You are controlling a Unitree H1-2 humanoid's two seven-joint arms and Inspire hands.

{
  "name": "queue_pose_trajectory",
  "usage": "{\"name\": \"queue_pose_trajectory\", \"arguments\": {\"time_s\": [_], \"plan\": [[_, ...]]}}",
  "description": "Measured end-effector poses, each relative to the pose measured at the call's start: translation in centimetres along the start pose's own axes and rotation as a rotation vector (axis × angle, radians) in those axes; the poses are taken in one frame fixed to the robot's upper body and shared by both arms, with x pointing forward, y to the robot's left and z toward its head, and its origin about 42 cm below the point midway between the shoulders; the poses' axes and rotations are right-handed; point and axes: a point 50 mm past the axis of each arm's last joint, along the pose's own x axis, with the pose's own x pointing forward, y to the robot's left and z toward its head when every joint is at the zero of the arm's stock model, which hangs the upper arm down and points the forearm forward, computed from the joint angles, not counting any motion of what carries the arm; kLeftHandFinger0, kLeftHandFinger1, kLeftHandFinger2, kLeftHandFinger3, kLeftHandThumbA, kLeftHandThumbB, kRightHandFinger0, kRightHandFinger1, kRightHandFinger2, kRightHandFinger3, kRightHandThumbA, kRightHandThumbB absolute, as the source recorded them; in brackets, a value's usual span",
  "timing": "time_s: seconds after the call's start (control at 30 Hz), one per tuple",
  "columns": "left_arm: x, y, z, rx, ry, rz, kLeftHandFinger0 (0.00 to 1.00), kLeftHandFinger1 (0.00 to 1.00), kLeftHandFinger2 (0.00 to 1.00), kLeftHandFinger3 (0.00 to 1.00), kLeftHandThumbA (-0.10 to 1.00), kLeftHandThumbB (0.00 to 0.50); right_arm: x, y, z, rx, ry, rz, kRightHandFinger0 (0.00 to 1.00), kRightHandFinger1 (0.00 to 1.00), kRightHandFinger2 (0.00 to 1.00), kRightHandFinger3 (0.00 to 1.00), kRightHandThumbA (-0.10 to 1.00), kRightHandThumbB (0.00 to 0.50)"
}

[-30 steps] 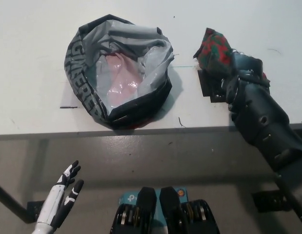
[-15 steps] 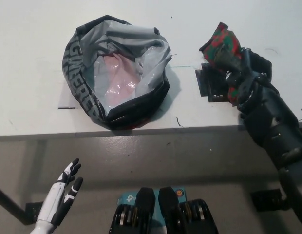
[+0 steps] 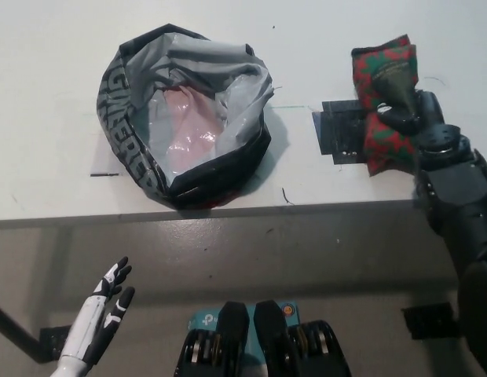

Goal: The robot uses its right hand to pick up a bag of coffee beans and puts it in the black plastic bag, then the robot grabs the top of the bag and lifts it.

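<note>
The coffee bean bag [image 3: 382,98], red with a green pattern, is held upright at the right side of the white table [image 3: 55,118]. My black right hand [image 3: 412,110] is shut on its right side, and the wrist turns the bag so its front shows. The black plastic bag [image 3: 184,118] lies open on the table to the left, grey inside with a pinkish patch at the bottom. It sits well apart from the coffee bag. My white left hand [image 3: 106,310] rests low at the lower left, below the table edge, fingers apart and holding nothing.
A dark square patch [image 3: 338,133] marks the table under the coffee bag. The table's front edge [image 3: 228,210] runs across the middle of the view, with grey floor below it.
My right hand has turned the coffee bag more upright. The black plastic bag and my left hand stay put.
</note>
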Motion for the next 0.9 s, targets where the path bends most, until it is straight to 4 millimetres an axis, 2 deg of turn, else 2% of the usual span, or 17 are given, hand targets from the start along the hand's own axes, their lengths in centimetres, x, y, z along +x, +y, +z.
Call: {"name": "queue_pose_trajectory", "arguments": {"time_s": [0.03,0.1,0.13,0.17,0.23,0.3,0.33,0.37,0.4,0.43,0.47,0.57,0.67,0.77,0.83,0.87,0.9], "plan": [[0.0,0.0,0.0,0.0,0.0,0.0,1.0,1.0,1.0,1.0,0.99,0.19,0.0,-0.1,-0.2,0.044,0.007,0.012,0.0,0.19,0.67,0.52,-0.1,0.136],[0.0,0.0,0.0,0.0,0.0,0.0,1.0,1.0,1.0,1.0,1.0,0.19,-0.1,-0.2,-0.4,0.094,0.013,0.024,0.0,0.17,0.66,0.49,-0.1,0.131],[0.0,0.0,0.0,0.0,0.001,0.0,1.0,1.0,1.0,1.0,1.0,0.192,-0.2,-0.2,-0.4,0.15,0.015,0.044,0.0,0.17,0.65,0.41,-0.1,0.126],[0.0,0.0,0.0,0.0,0.001,0.0,0.99,1.0,1.0,1.0,1.0,0.193,-0.2,-0.1,-0.5,0.168,0.016,0.05,0.0,0.18,0.66,0.4,-0.1,0.123],[0.0,0.0,0.0,0.0,0.001,-0.001,0.98,1.0,1.0,1.0,0.98,0.177,-0.4,0.1,-0.3,0.246,0.018,0.08,0.0,0.18,0.66,0.56,-0.1,0.09],[0.0,0.0,0.0,0.0,0.001,-0.001,0.97,1.0,1.0,1.0,0.98,0.179,-0.7,0.6,0.0,0.308,0.009,0.109,0.0,0.18,0.66,0.56,-0.1,0.087],[0.0,0.0,0.0,0.0,0.001,-0.001,0.97,1.0,1.0,1.0,0.98,0.178,-0.7,0.6,0.0,0.308,0.009,0.109,0.0,0.19,0.67,0.63,-0.1,0.084],[0.0,0.0,0.0,0.0,0.0,-0.001,0.97,1.0,1.0,1.0,0.98,0.178,-1.2,1.1,0.7,0.358,-0.011,0.14,0.0,0.21,0.68,0.61,-0.1,0.098],[0.1,0.0,0.0,0.0,0.0,-0.001,0.97,1.0,1.0,1.0,0.98,0.179,-1.4,1.4,1.2,0.384,-0.023,0.157,0.0,0.21,0.68,0.45,-0.1,0.117],[0.1,0.0,0.0,0.0,-0.001,-0.001,0.97,1.0,1.0,1.0,0.98,0.179,-1.6,1.5,1.6,0.397,-0.032,0.166,0.0,0.21,0.68,0.45,-0.1,0.117],[0.1,0.0,0.0,0.0,-0.001,-0.001,0.97,1.0,1.0,1.0,0.97,0.181,-1.9,1.6,2.3,0.417,-0.052,0.18,0.0,0.24,0.69,0.25,-0.1,0.124],[0.2,0.0,0.1,0.0,-0.003,-0.001,0.95,1.0,1.0,1.0,0.97,0.181,-2.8,1.5,4.5,0.465,-0.117,0.214,0.0,0.22,0.68,0.3,-0.1,0.142],[0.2,0.0,0.1,0.0,-0.004,-0.001,0.95,1.0,1.0,1.0,0.98,0.174,-3.6,1.1,6.2,0.5,-0.171,0.242,0.0,0.25,0.7,0.21,-0.1,0.155],[0.3,0.0,0.1,0.001,-0.006,-0.001,0.95,1.0,1.0,1.0,0.98,0.17,-4.6,0.5,8.7,0.537,-0.244,0.276,0.0,0.28,0.7,0.29,-0.1,0.156],[0.3,0.0,0.2,0.001,-0.007,-0.001,0.95,1.0,1.0,1.0,0.97,0.169,-5.0,0.3,9.6,0.545,-0.267,0.285,0.0,0.29,0.7,0.28,-0.1,0.16],[0.3,0.0,0.2,0.001,-0.008,-0.001,0.95,1.0,1.0,1.0,0.97,0.178,-5.9,-0.1,12.1,0.563,-0.334,0.314,0.0,0.3,0.7,0.27,-0.1,0.152],[0.3,0.0,0.2,0.001,-0.008,-0.001,0.95,1.0,1.0,1.0,0.97,0.179,-6.2,-0.2,12.8,0.568,-0.351,0.322,0.0,0.3,0.71,0.26,-0.1,0.146]]}}
